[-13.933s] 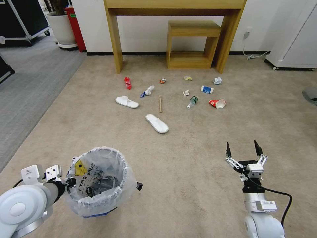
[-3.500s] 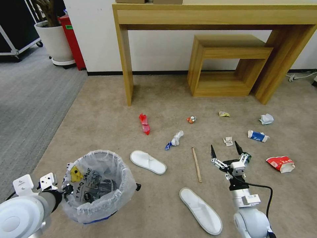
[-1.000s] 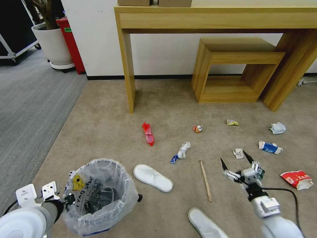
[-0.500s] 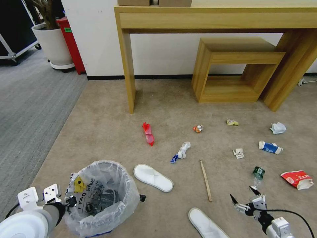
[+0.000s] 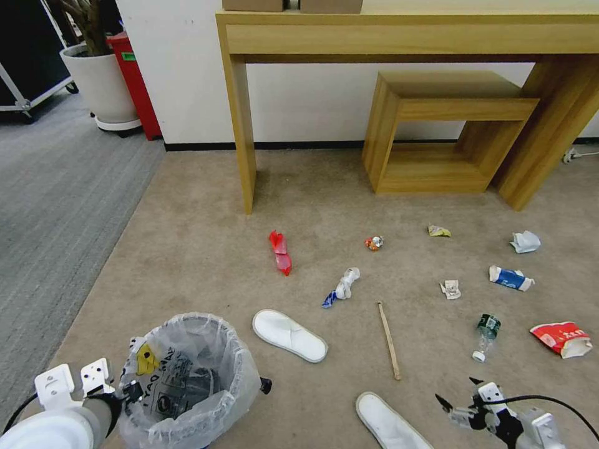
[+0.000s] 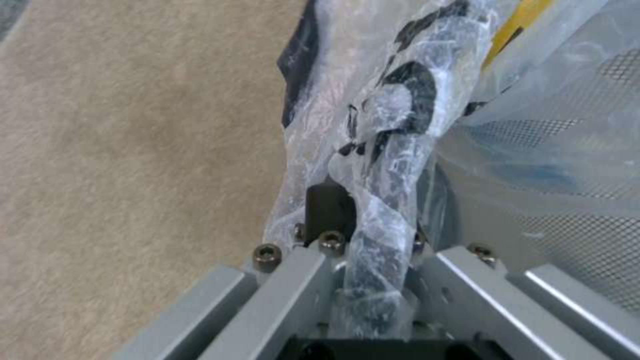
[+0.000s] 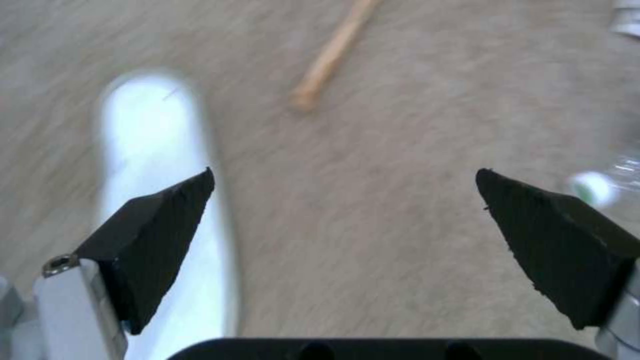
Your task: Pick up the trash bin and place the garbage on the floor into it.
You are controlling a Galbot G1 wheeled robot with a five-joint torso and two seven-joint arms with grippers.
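Note:
The trash bin (image 5: 187,374), lined with a crinkled clear bag, hangs at the lower left with my left gripper (image 5: 131,391) shut on its rim (image 6: 393,130). The garbage lies on the beige floor (image 5: 187,249): one white slipper (image 5: 290,327), a second slipper (image 5: 390,427), a red wrapper (image 5: 280,252), a wooden stick (image 5: 388,340), a clear bottle (image 5: 485,335), a carton (image 5: 510,278). My right gripper (image 5: 457,391) is open low at the right, between the near slipper (image 7: 160,150) and the bottle's cap (image 7: 590,187), holding nothing.
A wooden console table (image 5: 243,125) and a low wooden stool (image 5: 449,125) stand against the far wall. Grey ribbed carpet (image 5: 50,187) lies to the left, with a white planter (image 5: 103,81) and a red box (image 5: 134,81) behind it.
The robot has driven nearer to the litter. In the last second my right gripper drew back and down toward the near right, uncovering the bottle. The bin sank slightly.

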